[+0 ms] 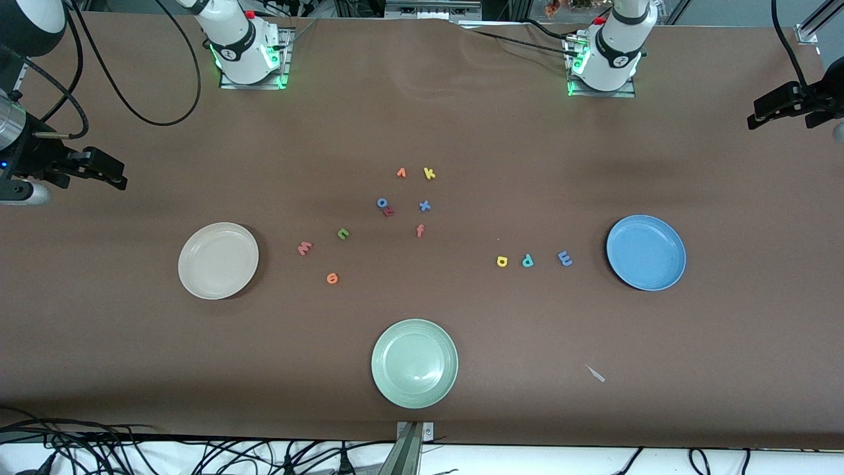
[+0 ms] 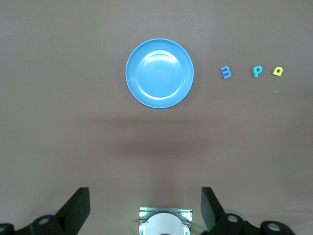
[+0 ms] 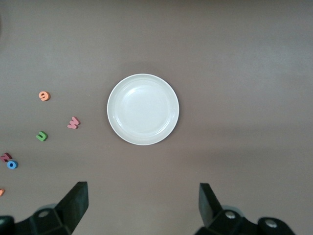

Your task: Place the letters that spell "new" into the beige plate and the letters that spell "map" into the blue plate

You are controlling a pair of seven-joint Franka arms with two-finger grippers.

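The beige plate [image 1: 217,260] [image 3: 143,109] lies toward the right arm's end of the table. Beside it are the salmon w [image 1: 304,248] [image 3: 73,122], green n [image 1: 343,233] [image 3: 42,136] and orange e [image 1: 331,278] [image 3: 44,96]. Toward the left arm's end lies the blue plate [image 1: 646,253] [image 2: 159,73]. Beside that one, in a row, are the blue m [image 1: 565,258] [image 2: 226,72], teal p [image 1: 527,260] [image 2: 257,71] and yellow a [image 1: 502,261] [image 2: 278,71]. Both plates hold nothing. My right gripper [image 1: 109,170] [image 3: 143,203] hangs open and empty high over its end of the table. The left gripper [image 1: 765,111] [image 2: 145,205] does the same.
A pale green plate [image 1: 414,363] lies nearest the front camera. Mid-table are an orange v [image 1: 401,173], yellow k [image 1: 429,173], blue o [image 1: 382,202], a red letter [image 1: 388,211], blue x [image 1: 424,206] and orange f [image 1: 420,230]. A small pale scrap [image 1: 595,373] lies near the front edge.
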